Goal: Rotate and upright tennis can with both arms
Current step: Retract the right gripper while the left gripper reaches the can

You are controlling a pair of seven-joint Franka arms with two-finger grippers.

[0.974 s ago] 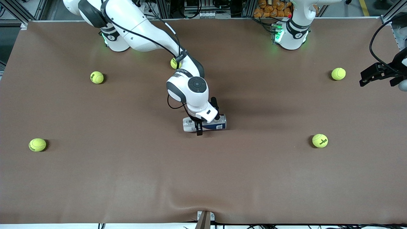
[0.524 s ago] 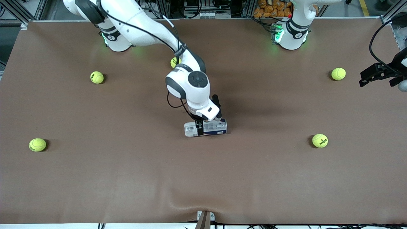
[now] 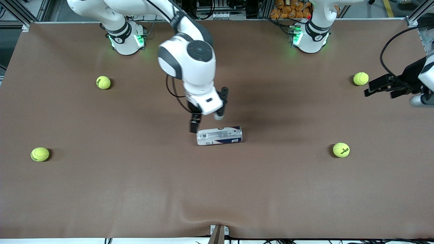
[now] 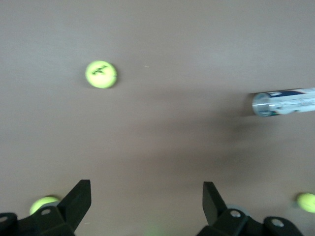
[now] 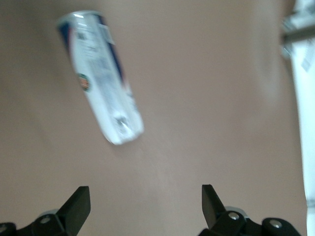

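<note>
Tennis can (image 3: 219, 135) flat, white/navy label, silver rim

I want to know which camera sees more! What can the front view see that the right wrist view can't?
Only the front view shows both arms' bases, the left gripper open over the left arm's end of the table, and four tennis balls, such as one near the right arm's base. Only the right wrist view shows the right gripper close up from the wrist, open, with brown table between its fingers. Both show the tennis can lying on its side on the brown table.
</note>
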